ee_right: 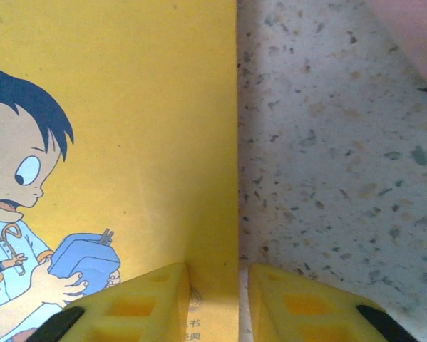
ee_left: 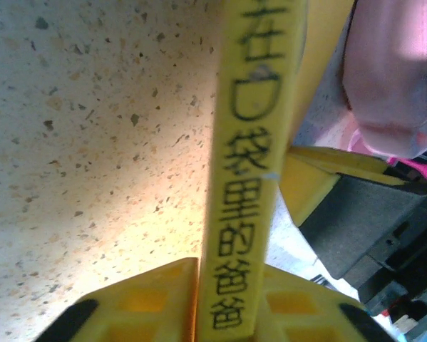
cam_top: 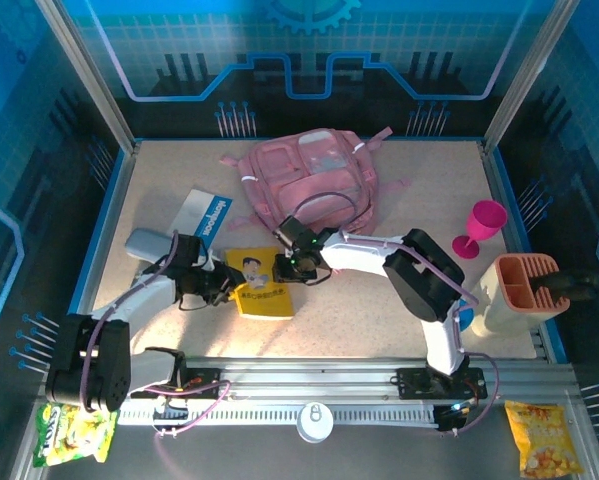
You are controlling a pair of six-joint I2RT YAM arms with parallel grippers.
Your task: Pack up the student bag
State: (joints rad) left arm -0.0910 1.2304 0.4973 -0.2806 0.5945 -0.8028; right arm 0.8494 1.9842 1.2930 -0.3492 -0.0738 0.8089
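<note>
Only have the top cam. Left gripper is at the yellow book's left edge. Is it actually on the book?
Observer: Yes. In the left wrist view the book sits spine-on between the left gripper, and both fingers touch the spine.
Operator: Sure it's the spine?
Observer: Black Chinese characters run along it.
Operator: And the right one?
Observer: In the right wrist view the right gripper straddles the cover's edge with its jaws slightly apart. One finger is over the cover, the other over bare table. No pinch that I can see.
</note>
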